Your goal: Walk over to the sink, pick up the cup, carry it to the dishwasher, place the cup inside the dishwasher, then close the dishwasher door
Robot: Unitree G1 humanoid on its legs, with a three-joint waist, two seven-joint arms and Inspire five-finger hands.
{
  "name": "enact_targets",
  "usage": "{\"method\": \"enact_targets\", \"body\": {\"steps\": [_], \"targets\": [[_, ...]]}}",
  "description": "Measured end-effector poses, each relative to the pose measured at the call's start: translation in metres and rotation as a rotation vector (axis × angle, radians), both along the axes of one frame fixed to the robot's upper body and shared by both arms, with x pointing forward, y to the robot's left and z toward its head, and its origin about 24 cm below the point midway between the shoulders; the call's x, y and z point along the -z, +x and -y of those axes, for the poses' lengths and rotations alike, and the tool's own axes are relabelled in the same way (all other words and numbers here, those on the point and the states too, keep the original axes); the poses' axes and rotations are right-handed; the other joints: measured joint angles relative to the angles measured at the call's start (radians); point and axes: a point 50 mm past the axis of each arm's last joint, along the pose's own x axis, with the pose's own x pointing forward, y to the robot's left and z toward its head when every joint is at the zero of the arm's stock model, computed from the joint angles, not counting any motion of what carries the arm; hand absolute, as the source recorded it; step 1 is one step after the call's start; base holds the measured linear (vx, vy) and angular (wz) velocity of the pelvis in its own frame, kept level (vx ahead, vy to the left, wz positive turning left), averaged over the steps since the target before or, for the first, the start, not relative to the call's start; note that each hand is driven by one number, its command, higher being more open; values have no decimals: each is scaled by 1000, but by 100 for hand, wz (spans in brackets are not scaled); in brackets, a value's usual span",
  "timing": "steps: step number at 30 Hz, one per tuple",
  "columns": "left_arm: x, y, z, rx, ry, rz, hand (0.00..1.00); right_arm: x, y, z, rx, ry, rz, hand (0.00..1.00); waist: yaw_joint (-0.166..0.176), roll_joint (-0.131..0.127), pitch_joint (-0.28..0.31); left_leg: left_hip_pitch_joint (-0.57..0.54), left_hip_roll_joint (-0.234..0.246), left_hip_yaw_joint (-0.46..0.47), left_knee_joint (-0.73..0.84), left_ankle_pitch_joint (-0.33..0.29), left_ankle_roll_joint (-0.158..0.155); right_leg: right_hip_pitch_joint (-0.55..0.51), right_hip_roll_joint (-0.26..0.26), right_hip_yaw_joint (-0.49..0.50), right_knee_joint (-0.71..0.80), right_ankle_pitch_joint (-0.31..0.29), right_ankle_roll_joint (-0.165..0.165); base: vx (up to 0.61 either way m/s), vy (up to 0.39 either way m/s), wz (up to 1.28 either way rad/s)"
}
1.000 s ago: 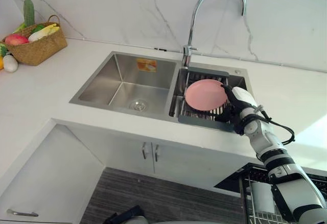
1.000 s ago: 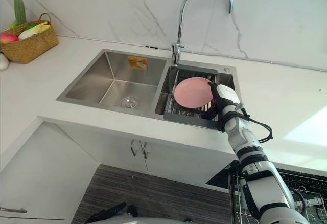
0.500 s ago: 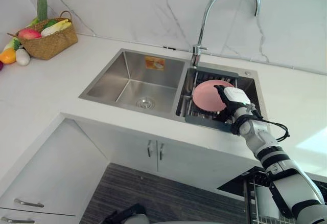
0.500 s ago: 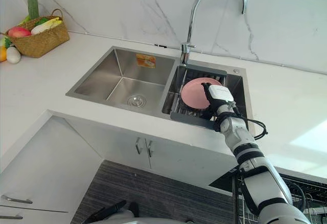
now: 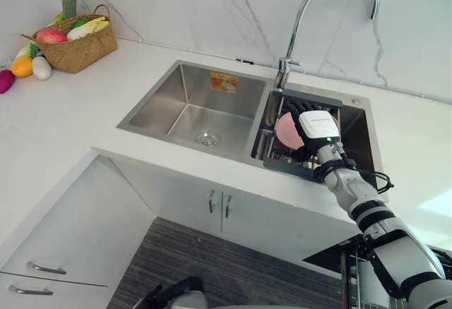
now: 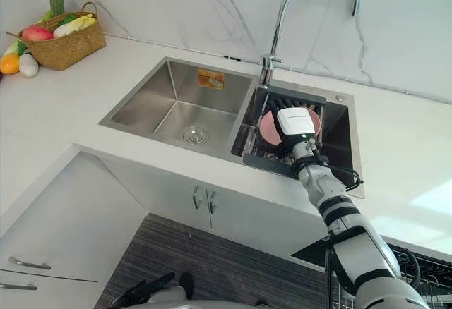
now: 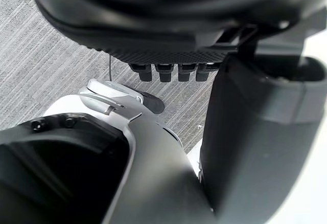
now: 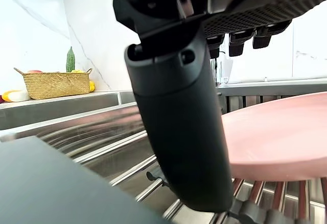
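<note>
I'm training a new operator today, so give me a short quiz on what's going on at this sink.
1. True or false: the right hand is at the left basin of the sink.
2. What sits on the rack by that hand? A) a pink plate B) a glass C) a sponge
3. Fill in: the basket of vegetables stands on the counter, to the sink's ____.

Key: 1 false, it is at the right basin; 2 A; 3 left.

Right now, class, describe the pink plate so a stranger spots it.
Find the steel double sink in the white counter. In its right basin, on a dark rack under the right hand, sits the pink plate. Nothing else there is pink.
</note>
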Motion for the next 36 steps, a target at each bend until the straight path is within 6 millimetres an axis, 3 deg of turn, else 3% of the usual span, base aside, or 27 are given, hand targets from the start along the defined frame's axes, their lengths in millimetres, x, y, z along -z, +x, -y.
{"method": "enact_targets", "body": {"steps": [36], "targets": [[-2, 10, -1, 69, 10, 17, 100, -2, 9, 21, 187, -13, -79, 100, 25, 1, 20, 14, -11, -1, 0, 1, 3, 10, -13, 1, 8, 0, 2, 0, 0, 0]]}}
